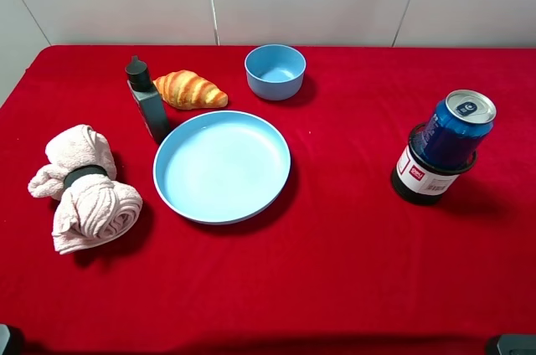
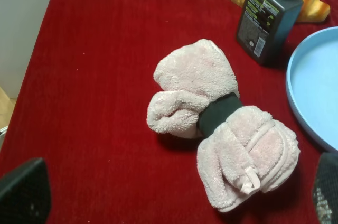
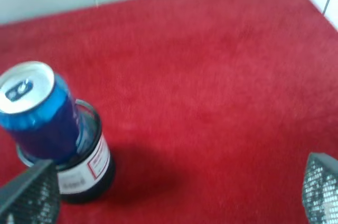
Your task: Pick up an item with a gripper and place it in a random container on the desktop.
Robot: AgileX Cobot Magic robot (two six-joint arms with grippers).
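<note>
Aluminium can [image 1: 456, 131], blue with silver top, already sits in the black cup [image 1: 421, 177], bottom half sunk inside, top half sticking out. Placement looks done, judging from how it lies. Cup stands on the red counter [image 1: 352, 271], and in the right wrist view can [image 3: 38, 112] and cup [image 3: 84, 168] lie ahead of the right gripper [image 3: 174, 203], off toward one finger, clear of both.

Handling, as a guess: thin stiff wall, smooth and a bit slippery, dents if squeezed hard; weight unknown, can't tell full or empty. Only the exposed upper wall below the rim is free to pinch, from the sides. Cup is light and could tip if the can is dragged.

Long axis near vertical, slightly tilted in the cup; silver top with pull tab points up.

Right gripper: fingers spread wide, nothing between them. Left gripper [image 2: 174, 203]: also wide apart, holding nothing; pink rolled towel [image 2: 222, 123] lies just ahead of it, untouched.
</note>
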